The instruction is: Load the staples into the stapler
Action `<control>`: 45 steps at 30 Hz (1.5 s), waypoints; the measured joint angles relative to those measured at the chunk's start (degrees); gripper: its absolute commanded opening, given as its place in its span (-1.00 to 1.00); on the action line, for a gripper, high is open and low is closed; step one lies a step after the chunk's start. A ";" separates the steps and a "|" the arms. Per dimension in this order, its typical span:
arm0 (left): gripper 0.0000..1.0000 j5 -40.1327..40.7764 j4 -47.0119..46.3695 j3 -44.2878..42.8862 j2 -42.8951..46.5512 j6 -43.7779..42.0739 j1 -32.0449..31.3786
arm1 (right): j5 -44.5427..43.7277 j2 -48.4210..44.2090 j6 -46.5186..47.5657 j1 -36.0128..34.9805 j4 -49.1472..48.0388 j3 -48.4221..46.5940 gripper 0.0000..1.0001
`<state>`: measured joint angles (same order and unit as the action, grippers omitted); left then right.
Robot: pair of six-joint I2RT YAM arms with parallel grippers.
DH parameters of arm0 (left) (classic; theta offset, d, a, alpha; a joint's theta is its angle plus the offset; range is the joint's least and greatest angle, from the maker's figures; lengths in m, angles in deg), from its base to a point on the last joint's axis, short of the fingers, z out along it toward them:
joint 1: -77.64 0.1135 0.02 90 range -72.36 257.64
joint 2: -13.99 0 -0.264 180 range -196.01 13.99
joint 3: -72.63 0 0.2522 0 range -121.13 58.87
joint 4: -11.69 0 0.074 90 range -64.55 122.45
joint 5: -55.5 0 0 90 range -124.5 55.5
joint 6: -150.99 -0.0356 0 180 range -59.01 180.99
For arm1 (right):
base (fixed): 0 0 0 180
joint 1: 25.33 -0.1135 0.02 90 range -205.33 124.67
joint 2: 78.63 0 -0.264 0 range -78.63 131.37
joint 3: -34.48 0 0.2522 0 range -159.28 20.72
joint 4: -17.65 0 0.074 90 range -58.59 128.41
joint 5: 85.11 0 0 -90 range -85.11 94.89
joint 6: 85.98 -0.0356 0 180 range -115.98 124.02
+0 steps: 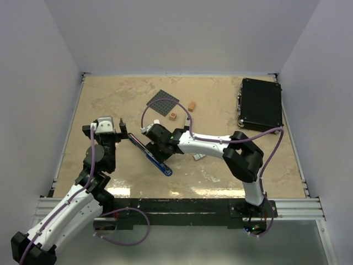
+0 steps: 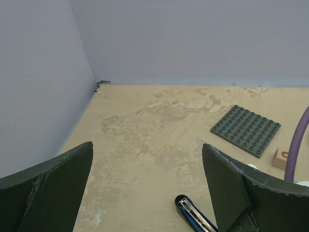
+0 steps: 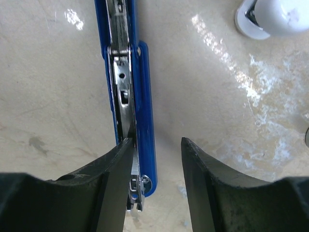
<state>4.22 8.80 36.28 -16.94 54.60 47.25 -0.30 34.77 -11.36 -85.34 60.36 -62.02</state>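
Observation:
The blue stapler point(image 1: 157, 159) lies opened out on the table, its metal channel facing up. My right gripper point(image 1: 158, 144) hovers low over its middle. In the right wrist view its jaws are open point(image 3: 157, 150); the left finger overlaps the metal channel point(image 3: 121, 82) and the blue edge point(image 3: 145, 121) lies in the gap. My left gripper point(image 1: 106, 130) is wide open and empty just left of the stapler's far end point(image 2: 193, 212). A small whitish-grey piece point(image 1: 198, 157), apparently the staples, lies under the right forearm.
A dark grey studded plate point(image 1: 163, 102) point(image 2: 245, 129) and two small orange blocks point(image 1: 173, 116) point(image 1: 191, 105) lie behind the stapler. A black case point(image 1: 260, 104) stands at the back right. A purple cable point(image 2: 297, 150) crosses the left wrist view. Walls enclose the table.

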 measured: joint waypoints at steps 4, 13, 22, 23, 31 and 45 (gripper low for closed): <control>0.99 -0.13 0.00 0.00 -0.39 0.00 0.00 | 0.28 -2.03 0.00 0.00 0.15 2.60 -0.03; 0.99 -0.42 0.00 0.00 -1.38 0.02 0.00 | 1.03 -4.44 -0.04 -0.37 -0.13 5.90 -0.03; 0.99 -0.57 0.04 0.00 -3.43 1.09 0.00 | 1.73 -7.34 -0.02 -1.57 0.17 9.18 -0.03; 0.99 -0.59 0.04 0.00 -3.74 1.31 0.00 | 1.70 -7.78 -0.04 -1.62 0.09 9.64 -0.03; 1.00 -2.73 1.79 -0.33 -8.44 5.38 0.00 | 0.20 -20.39 -0.26 -2.16 -7.69 18.29 0.21; 1.00 -17.00 18.10 -6.80 -23.71 31.30 15.74 | 0.85 -15.76 2.95 -2.75 -25.20 20.28 0.40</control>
<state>-12.78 26.90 29.48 -40.66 85.90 62.98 0.55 19.01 -8.41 -88.09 35.15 -41.74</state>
